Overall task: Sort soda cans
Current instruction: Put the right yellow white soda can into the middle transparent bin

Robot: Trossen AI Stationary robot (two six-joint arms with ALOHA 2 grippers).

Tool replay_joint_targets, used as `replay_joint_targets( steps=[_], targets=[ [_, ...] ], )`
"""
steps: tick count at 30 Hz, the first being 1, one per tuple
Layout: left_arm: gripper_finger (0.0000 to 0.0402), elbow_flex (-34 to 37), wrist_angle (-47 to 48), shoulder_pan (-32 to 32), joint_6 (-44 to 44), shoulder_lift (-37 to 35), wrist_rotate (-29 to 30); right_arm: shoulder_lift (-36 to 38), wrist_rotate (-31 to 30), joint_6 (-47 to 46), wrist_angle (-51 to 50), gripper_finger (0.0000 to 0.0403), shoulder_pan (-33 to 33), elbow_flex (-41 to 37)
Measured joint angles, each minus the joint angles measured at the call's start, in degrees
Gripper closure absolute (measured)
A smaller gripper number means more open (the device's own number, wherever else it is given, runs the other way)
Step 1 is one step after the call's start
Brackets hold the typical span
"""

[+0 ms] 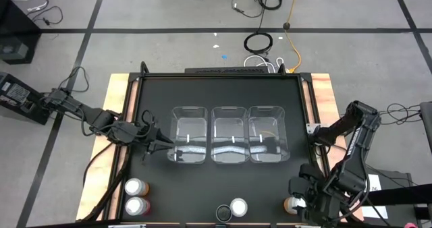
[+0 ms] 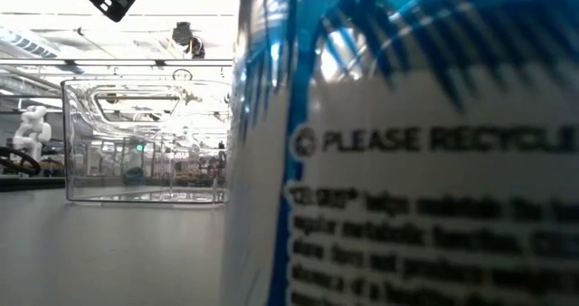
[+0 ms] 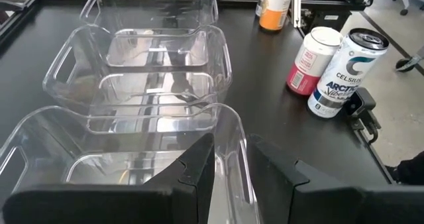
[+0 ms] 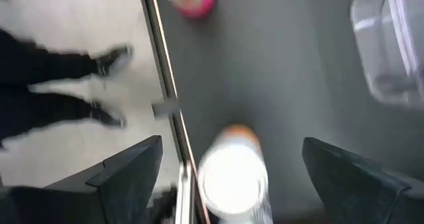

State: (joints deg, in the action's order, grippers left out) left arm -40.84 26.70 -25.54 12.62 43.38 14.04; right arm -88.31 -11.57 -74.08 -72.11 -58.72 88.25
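Observation:
Three clear bins (image 1: 228, 135) stand in a row mid-table. An orange can and a pink can (image 1: 134, 195) stand at the near left. A pink-sided can (image 3: 310, 61) and a white-and-blue can with a dark top (image 3: 344, 75) stand at the near edge's middle; the latter fills the low view (image 2: 407, 161). An orange can (image 1: 291, 204) stands upright at the near right. My right gripper (image 4: 232, 144) hangs open above it, one finger on either side of its silver top (image 4: 233, 177), apart from it. My left gripper (image 3: 233, 141) is open just left of the left bin (image 1: 189, 133).
The table's raised rail (image 4: 169, 85) runs close beside the near-right orange can, with floor beyond it. A small black camera (image 3: 361, 111) sits at the near edge next to the white-and-blue can. Bare black table (image 1: 223, 93) lies behind the bins.

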Motion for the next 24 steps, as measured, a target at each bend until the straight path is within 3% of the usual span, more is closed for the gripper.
replay_joint_targets(
  steps=[12, 24],
  targets=[
    [0.0303, 0.0, 0.0, 0.0, 0.0, 0.0, 0.4, 0.0, -0.3, 0.3, 5.6, 0.0046, 0.3, 0.0],
    [0.0303, 0.0, 0.0, 0.0, 0.0, 0.0, 1.2, 0.0, 1.8, -2.1, -2.8, 0.0045, 1.0, 0.0]
  ],
)
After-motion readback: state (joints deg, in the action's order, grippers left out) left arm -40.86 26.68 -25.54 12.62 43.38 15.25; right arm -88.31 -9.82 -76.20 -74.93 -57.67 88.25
